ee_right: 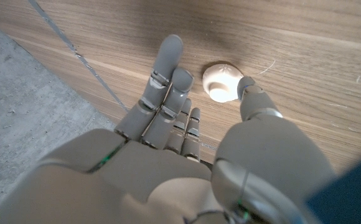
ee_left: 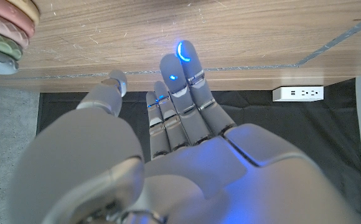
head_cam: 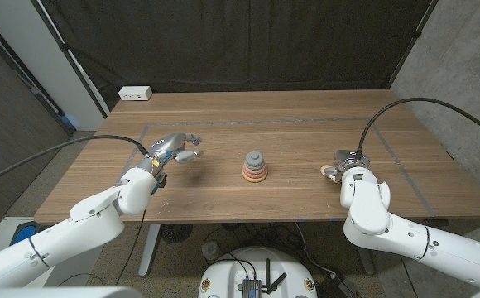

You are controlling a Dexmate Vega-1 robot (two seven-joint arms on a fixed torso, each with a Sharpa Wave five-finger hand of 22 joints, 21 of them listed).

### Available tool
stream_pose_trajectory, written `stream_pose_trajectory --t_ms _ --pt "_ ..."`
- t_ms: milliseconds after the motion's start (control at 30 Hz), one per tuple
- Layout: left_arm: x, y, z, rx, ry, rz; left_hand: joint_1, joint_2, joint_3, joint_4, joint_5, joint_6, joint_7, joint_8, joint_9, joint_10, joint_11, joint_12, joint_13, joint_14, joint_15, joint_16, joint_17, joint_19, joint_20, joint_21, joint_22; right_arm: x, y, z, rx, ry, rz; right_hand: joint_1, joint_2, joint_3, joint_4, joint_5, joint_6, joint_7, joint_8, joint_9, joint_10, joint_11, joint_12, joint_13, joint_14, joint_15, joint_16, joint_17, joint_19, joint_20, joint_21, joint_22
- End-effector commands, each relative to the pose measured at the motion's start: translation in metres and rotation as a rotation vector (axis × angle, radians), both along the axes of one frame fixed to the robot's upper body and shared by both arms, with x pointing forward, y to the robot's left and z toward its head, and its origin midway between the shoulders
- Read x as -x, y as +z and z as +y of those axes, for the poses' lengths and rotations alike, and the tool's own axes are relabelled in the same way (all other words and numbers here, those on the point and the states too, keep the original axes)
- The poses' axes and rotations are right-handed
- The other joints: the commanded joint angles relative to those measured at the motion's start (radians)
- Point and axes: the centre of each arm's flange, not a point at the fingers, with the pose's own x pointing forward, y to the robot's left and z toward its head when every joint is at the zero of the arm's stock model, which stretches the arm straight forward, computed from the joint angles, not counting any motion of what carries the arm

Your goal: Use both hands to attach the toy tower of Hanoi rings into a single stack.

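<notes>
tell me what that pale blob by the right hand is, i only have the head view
Observer: The right wrist view shows a small cream round piece with a hollow in its middle, lying alone on the wooden table.
Operator: is the right hand holding it
Observer: No. The right hand has its thumb tip right up against the piece's rim, while its other fingers reach straight past it, not around it.
Operator: left hand got anything in it
Observer: No. In the left wrist view the left hand has its fingers straight with nothing between them, and the stack of pastel rings stands apart from its fingertips.
</notes>
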Motion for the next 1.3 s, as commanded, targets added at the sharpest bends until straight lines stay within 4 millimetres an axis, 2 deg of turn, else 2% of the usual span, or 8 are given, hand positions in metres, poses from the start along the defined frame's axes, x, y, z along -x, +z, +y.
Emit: stream_pose_trajectory --t_ms 33,867,1300 --pt "-0.002 -0.002 0.004 0.011 0.001 0.007 -0.001 0.007 0.006 0.002 0.004 0.012 0.0 -0.001 0.002 0.009 0.0 -0.002 0.003 0.004 -0.091 -0.007 0.003 0.011 -0.085 -0.002 0.002 -0.008 0.0 0.004 0.006 -0.006 0.033 0.014 0.01 0.0 -0.002 -0.006 0.022 -0.006 0.012 0.0 0.021 0.0 0.01 0.004 0.013 -0.058 0.002 0.007 0.006 -0.07 0.007 -0.001" --pt "-0.005 -0.001 0.004 0.007 -0.008 0.022 -0.008 0.019 0.022 0.002 0.007 0.031 0.001 0.001 0.003 0.034 -0.002 0.003 0.005 0.008 -0.091 -0.011 0.001 0.016 -0.085 -0.001 0.001 -0.015 -0.012 0.007 0.016 -0.032 0.056 0.033 0.024 0.0 -0.002 -0.008 0.04 -0.012 0.017 0.0 0.056 -0.008 0.02 0.015 0.025 -0.058 0.001 0.015 0.014 -0.071 0.009 -0.001" --pt "-0.007 -0.004 0.007 0.017 -0.013 0.035 -0.018 0.033 0.032 0.006 0.008 0.038 0.004 0.001 0.004 0.043 0.004 0.004 0.006 0.007 -0.091 -0.015 0.003 0.014 -0.084 -0.004 0.001 -0.016 -0.016 0.013 0.026 -0.02 0.069 0.051 0.028 0.0 -0.008 -0.011 0.072 -0.022 0.028 -0.001 0.089 -0.025 0.029 0.025 0.043 -0.059 0.011 0.031 0.023 -0.071 0.012 -0.001"
